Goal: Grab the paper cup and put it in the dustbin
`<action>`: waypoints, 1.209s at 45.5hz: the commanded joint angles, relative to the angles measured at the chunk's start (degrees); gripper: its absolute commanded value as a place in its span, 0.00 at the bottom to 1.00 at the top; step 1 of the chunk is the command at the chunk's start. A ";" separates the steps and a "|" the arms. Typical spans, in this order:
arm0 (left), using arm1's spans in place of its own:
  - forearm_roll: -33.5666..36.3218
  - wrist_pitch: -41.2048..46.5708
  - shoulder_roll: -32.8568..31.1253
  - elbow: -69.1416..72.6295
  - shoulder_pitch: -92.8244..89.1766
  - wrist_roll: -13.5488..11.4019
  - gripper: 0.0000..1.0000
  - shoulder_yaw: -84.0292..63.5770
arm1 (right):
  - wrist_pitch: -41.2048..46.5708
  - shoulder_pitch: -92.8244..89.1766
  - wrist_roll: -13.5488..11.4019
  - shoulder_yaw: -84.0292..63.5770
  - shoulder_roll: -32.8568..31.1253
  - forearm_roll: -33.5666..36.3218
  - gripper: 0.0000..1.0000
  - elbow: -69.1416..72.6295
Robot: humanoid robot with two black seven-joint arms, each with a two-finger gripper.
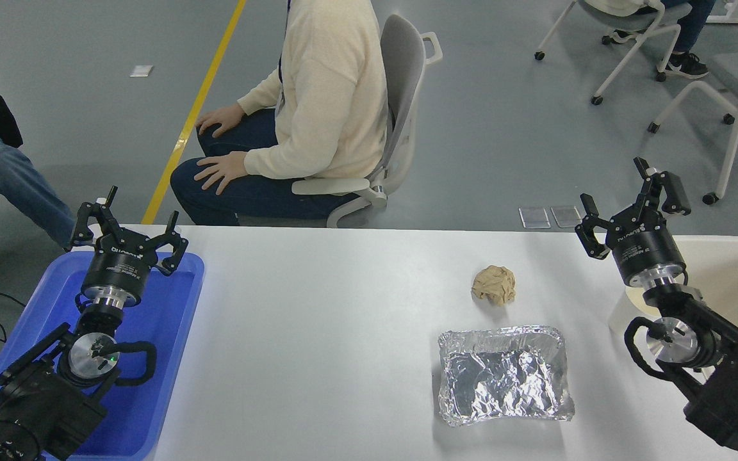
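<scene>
Print on my gripper bodies too small to read | my right gripper (628,198) spread apart, holding nothing, above dustbin (737,269), cream-beige, at table's right edge | paper cup not seen | my left gripper (129,224) spread apart over blue tray (170,333)

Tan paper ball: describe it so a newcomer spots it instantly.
Start at the white table and find the crinkled silver foil tray right of centre. Just beyond its far edge, apart from it, sits the tan paper ball. It is the only crumpled, matte brown lump there.
</scene>
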 commanded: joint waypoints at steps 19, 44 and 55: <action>0.00 -0.01 -0.04 0.00 0.00 -0.08 1.00 -0.03 | 0.06 0.24 0.07 0.32 -0.08 0.08 1.00 -0.30; -0.09 0.00 -0.04 0.00 0.00 0.01 1.00 -0.03 | 0.06 0.06 -0.02 0.41 0.10 0.78 1.00 -0.74; 0.00 -0.01 -0.04 0.00 0.00 0.01 1.00 -0.03 | -0.12 0.24 -0.11 -0.29 -0.16 0.87 1.00 -0.21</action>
